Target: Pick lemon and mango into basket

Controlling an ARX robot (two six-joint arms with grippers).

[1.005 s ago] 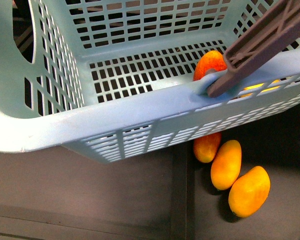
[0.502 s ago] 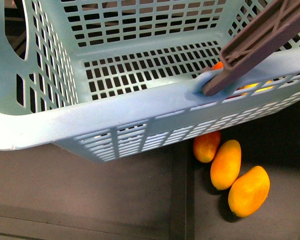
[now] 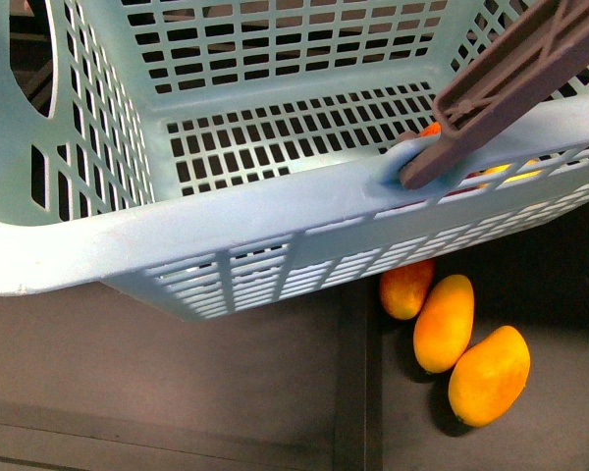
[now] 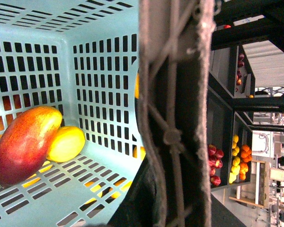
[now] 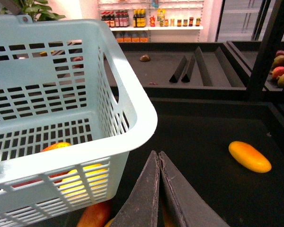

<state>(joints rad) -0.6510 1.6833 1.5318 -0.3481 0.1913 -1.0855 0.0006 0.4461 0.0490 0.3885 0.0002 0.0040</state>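
The light teal basket [image 3: 275, 211] hangs tilted close to the front camera, its brown handle [image 3: 510, 78] crossing the top right. In the left wrist view my left gripper [image 4: 173, 198] is shut on that handle [image 4: 175, 94]. Inside the basket [image 4: 99, 61] the dark red mango [image 4: 23, 142] lies on the slotted floor, touching the yellow lemon [image 4: 66, 143]. From the front only an orange sliver of the mango [image 3: 429, 129] shows behind the rim. My right gripper [image 5: 156, 156] is shut on nothing, just outside the basket's corner [image 5: 132, 113].
Three orange-yellow mangoes [image 3: 444, 322] lie in a row on the dark shelf below the basket. Another long mango [image 5: 249, 156] lies alone on the shelf to the side. Black dividers [image 5: 187, 68] stand further back. Racks of red and orange fruit [image 4: 215, 165] stand beyond the handle.
The basket shifted slightly over the first half second, so its rim now hides most of the mango. It has held still since.
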